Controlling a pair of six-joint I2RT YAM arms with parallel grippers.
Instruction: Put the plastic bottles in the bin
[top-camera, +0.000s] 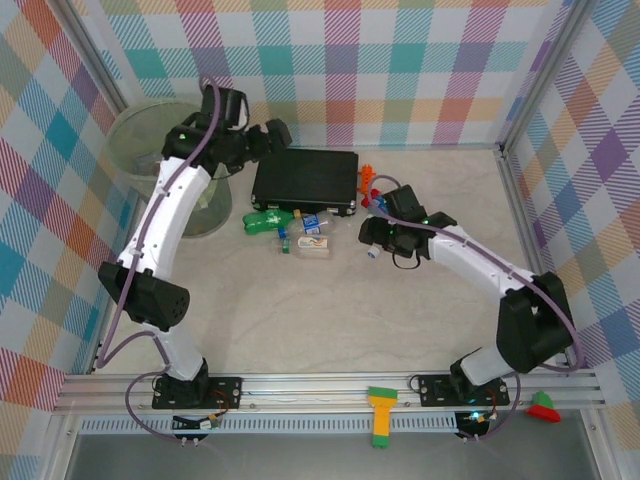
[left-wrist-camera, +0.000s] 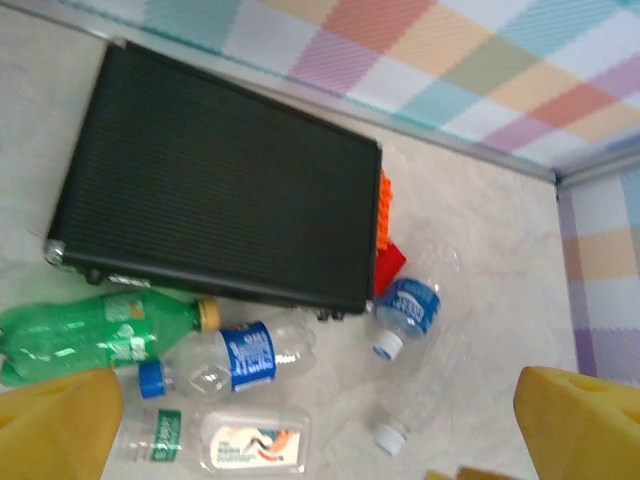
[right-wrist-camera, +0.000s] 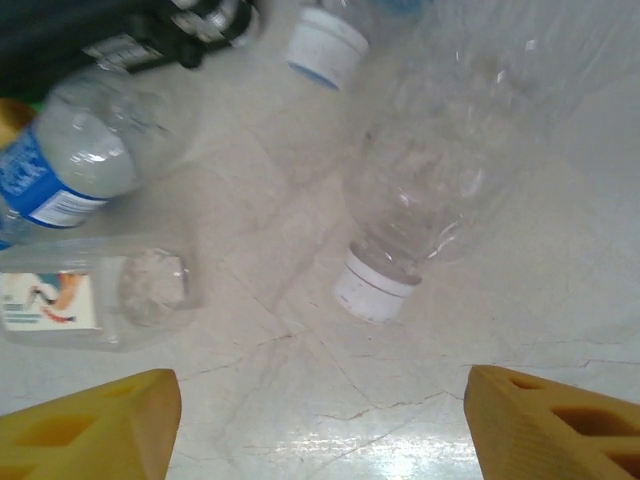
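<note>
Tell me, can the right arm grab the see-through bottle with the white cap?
Probably yes. The right tool is open and hovers close above the clear bottle, with just bare table between them. The blue-label bottle lies off to the side, out of the way.

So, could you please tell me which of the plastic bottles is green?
The green plastic bottle with the yellowish cap, lying by a corner of the flat black rectangular case; the other bottles in view are clear plastic.
</note>
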